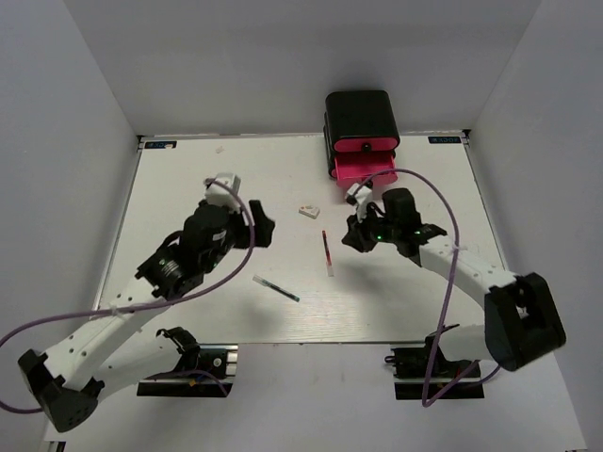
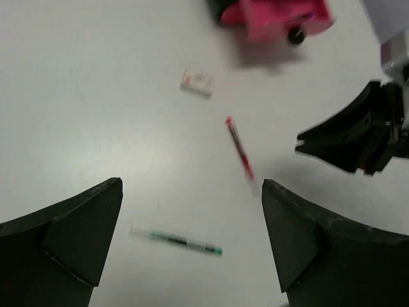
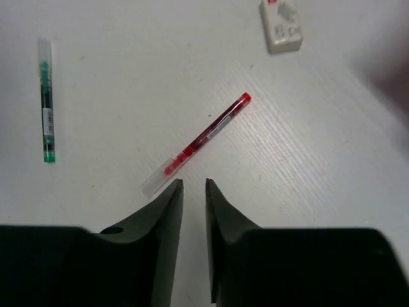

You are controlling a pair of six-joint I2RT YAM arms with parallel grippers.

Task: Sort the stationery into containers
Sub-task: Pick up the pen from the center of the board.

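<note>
A glossy black case point(image 1: 361, 115) stands at the table's far edge, with one pink-red drawer point(image 1: 363, 169) pulled out; this drawer also shows in the left wrist view point(image 2: 281, 16). A thin red pen point(image 1: 326, 251), a dark teal pen point(image 1: 276, 288) and a tiny white block point(image 1: 308, 211) lie on the white table. My left gripper point(image 1: 262, 226) hovers wide open and empty; below it lie the teal pen point(image 2: 177, 240), red pen point(image 2: 239, 148) and block point(image 2: 197, 82). My right gripper point(image 3: 193, 185) is almost shut, empty, just beside the red pen point(image 3: 204, 137). The marker tubes and the orange-capped pen are out of view.
The table is walled in by white panels on the left, right and far sides. The right gripper's black body point(image 2: 358, 137) is close to the right of my left gripper. The teal pen point(image 3: 46, 109) and white block point(image 3: 282, 25) also show in the right wrist view.
</note>
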